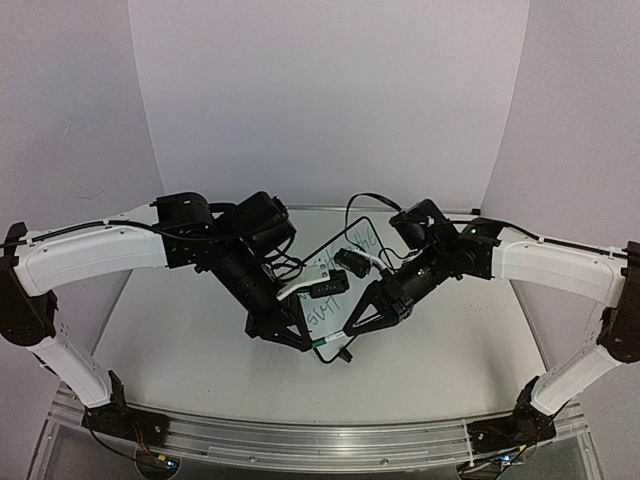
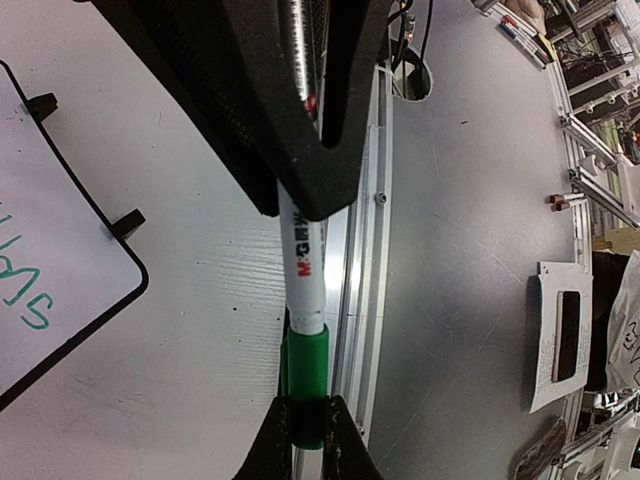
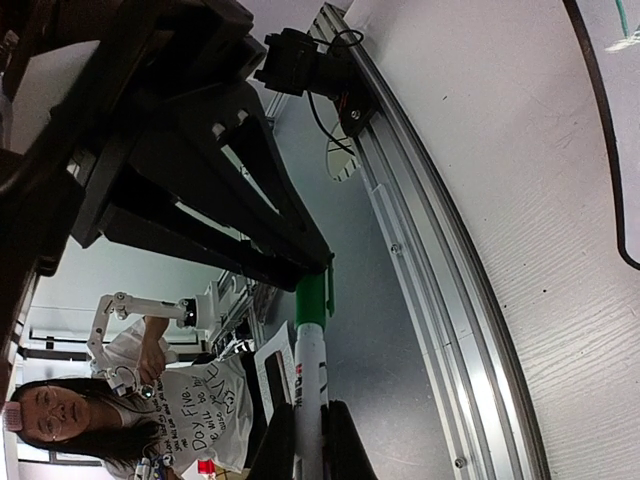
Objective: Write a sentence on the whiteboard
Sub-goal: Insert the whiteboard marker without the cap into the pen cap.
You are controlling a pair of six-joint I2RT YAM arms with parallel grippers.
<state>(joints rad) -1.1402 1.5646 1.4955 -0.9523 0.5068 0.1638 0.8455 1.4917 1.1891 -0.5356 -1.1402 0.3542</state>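
Note:
The whiteboard (image 1: 330, 312) lies flat at mid-table with green writing on it. It shows at the left of the left wrist view (image 2: 40, 250) and at the top right of the right wrist view (image 3: 628, 150). A marker (image 1: 340, 334) with a white barrel (image 2: 305, 265) and a green cap (image 2: 305, 370) hangs level just above the board's near edge. My left gripper (image 1: 310, 342) is shut on the green cap (image 3: 312, 300). My right gripper (image 1: 354, 329) is shut on the white barrel (image 3: 308, 400). The cap sits on the barrel's end.
An aluminium rail (image 1: 320, 440) runs along the table's near edge, right under the marker in the left wrist view (image 2: 365, 250). White walls close in the back and sides. Black cables (image 1: 345, 225) loop over the board's far part. A person (image 3: 70, 420) stands beyond the rail.

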